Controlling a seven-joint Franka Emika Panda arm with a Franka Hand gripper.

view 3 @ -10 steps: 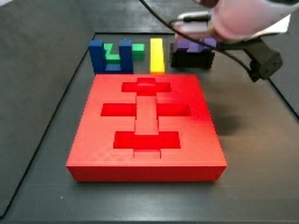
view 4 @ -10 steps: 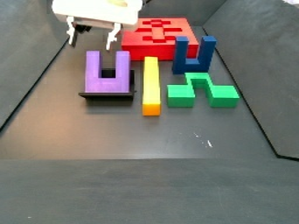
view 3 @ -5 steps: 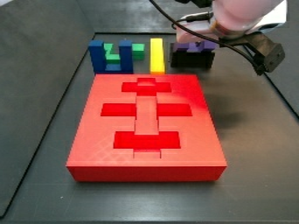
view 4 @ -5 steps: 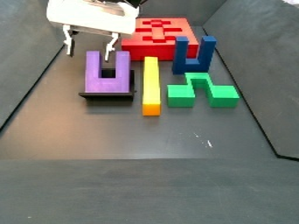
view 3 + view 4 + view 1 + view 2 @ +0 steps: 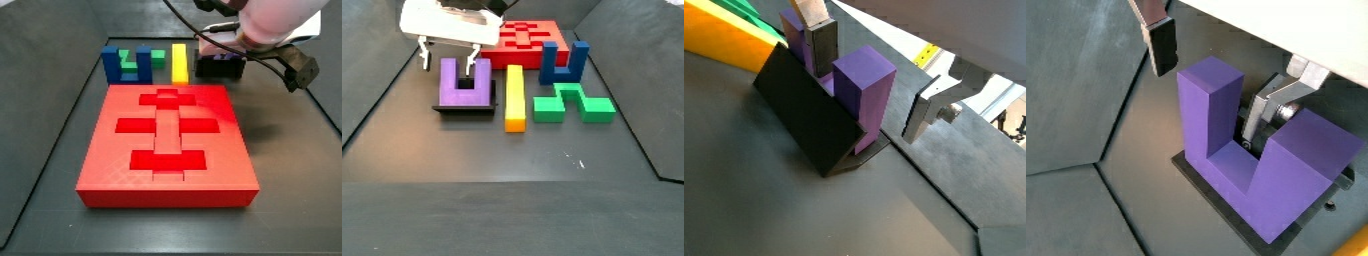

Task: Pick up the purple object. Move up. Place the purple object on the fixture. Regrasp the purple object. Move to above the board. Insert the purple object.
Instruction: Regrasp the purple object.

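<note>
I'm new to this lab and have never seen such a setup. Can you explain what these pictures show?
It is one robot arm with a two-finger tool. Two pictures come from cameras fixed beside the table, two from cameras on the arm's wrist, looking down past the fingers.

On the dark floor lie a red board with cut-outs, a yellow bar, a blue U-shaped block and a green block. The purple object, a U-shaped block, stands prongs up on the black fixture.

The tool hangs open over the purple object. In a wrist view one finger is outside a prong and the other finger is in the gap between the prongs. Nothing is held.
</note>
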